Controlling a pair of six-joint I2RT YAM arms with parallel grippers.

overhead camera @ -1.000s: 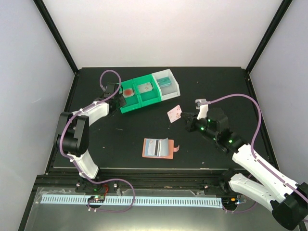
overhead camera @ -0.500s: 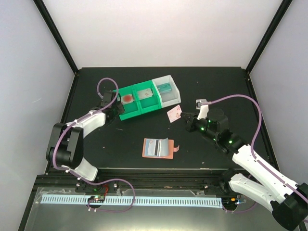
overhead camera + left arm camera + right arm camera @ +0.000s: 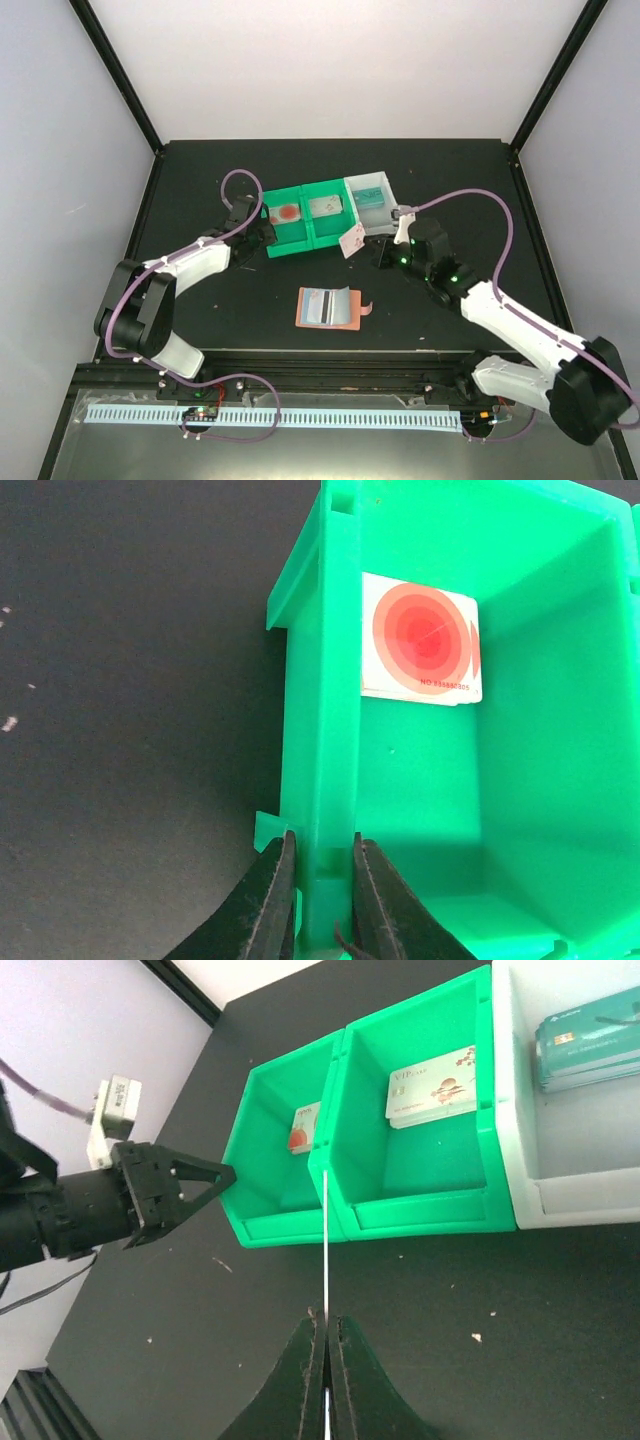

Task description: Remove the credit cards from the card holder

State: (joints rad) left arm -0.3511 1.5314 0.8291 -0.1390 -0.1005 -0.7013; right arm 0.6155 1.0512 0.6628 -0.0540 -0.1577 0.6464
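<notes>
The card holder [image 3: 328, 307] lies open on the black table, pale blue pockets up, apart from both arms. My right gripper [image 3: 374, 250] is shut on a white credit card [image 3: 352, 240] with red marks, held edge-on [image 3: 326, 1250] just in front of the trays. My left gripper [image 3: 319, 855] is shut on the left wall of the green tray [image 3: 320, 730]. A red-circle card [image 3: 420, 638] lies in that left tray, a white VIP card [image 3: 432, 1086] in the middle green tray, and teal cards [image 3: 588, 1038] in the white tray.
The row of trays, two green [image 3: 305, 238] and one white [image 3: 372, 190], stands at the table's middle back. Black frame posts and the table's edges bound the area.
My left gripper has dragged the tray row to the right, toward the middle. My right gripper has moved a little left with the card, up to the trays.
</notes>
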